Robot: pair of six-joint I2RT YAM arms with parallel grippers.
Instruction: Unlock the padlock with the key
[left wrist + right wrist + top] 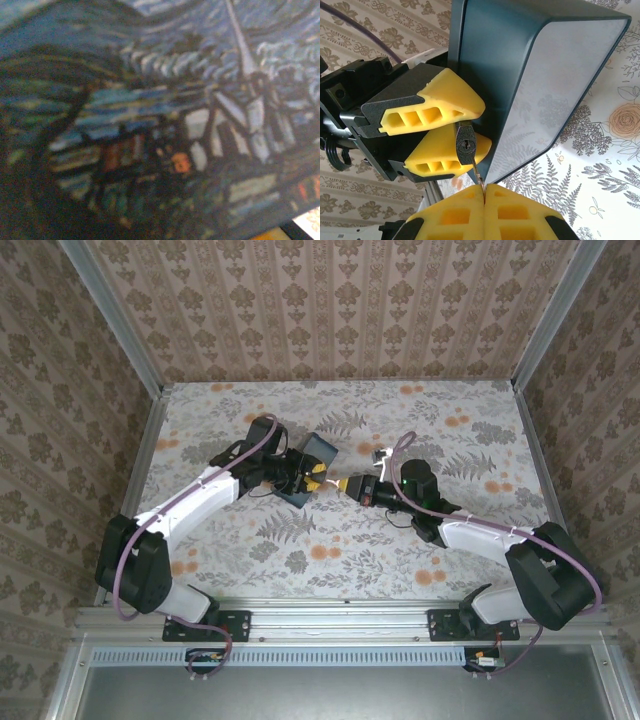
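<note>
My right gripper (484, 189) is pinched shut on the key (478, 176). Its thin blade points up at the padlock (466, 145) and reaches the lower edge; I can't tell if it touches. My left gripper (470, 127) clamps the padlock between yellow fingers, keyhole facing my right wrist camera, just in front of the tilted box (520, 75) over the table (605, 165).

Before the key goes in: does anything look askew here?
Yes. The key, pinched in the right hand, angles toward the lower edge of the padlock, off its keyhole. The left hand grips the padlock.
</note>
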